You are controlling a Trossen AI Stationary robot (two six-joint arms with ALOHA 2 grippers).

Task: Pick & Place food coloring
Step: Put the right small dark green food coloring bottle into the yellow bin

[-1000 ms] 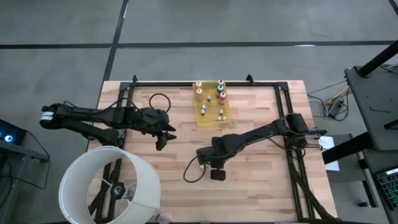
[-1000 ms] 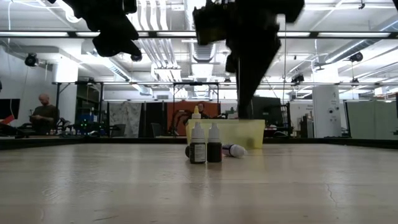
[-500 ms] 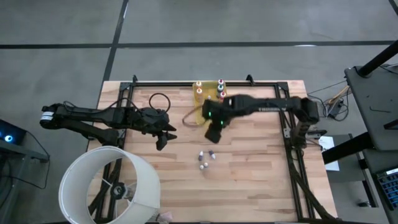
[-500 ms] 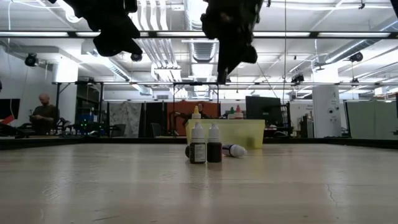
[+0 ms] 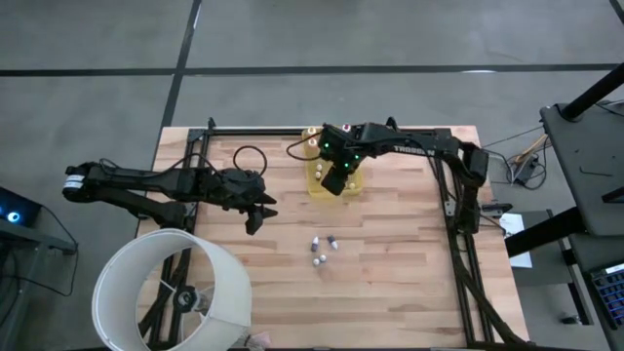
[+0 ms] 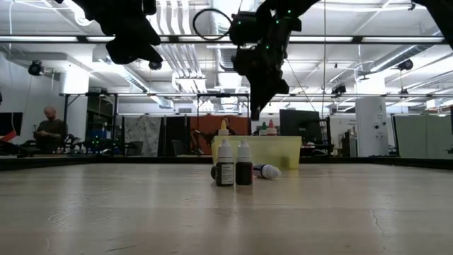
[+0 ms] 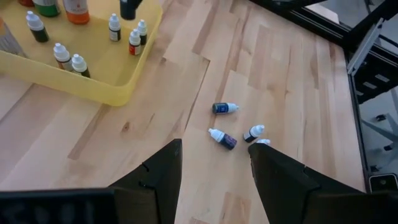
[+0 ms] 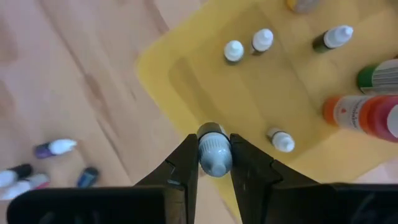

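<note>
Small food coloring bottles stand in a translucent yellow tray (image 5: 314, 185) at the table's far middle, also seen in the right wrist view (image 8: 186, 68). Several more bottles (image 5: 322, 249) sit on the bare wood nearer to me; in the low view two stand upright (image 6: 233, 172) and one lies on its side (image 6: 265, 171). My right gripper (image 5: 334, 183) hangs over the tray's near part, shut on one small bottle (image 8: 214, 153). My left gripper (image 5: 255, 216) hovers open (image 7: 214, 168) left of the loose bottles. My right gripper pinches a small bottle with a whitish rounded end (image 8: 214, 155) between its two fingers (image 8: 186, 163), coming from above and pointing down. The bottle is lifted clear, above the tray's near corner. Which end faces the camera I cannot tell.
Taller orange-capped and green-capped bottles (image 5: 312, 146) stand at the tray's far end. A large white round shade (image 5: 171, 292) sits at the near left corner. A black cable loop (image 5: 249, 156) lies on the far left. Metal rails (image 5: 453, 195) frame the table's sides.
My right gripper has risen from low over the loose bottles near the table's middle and swung toward the far edge, ending above the yellow tray with a bottle between its fingers. The loose bottles, hidden under the arm before, now show.
</note>
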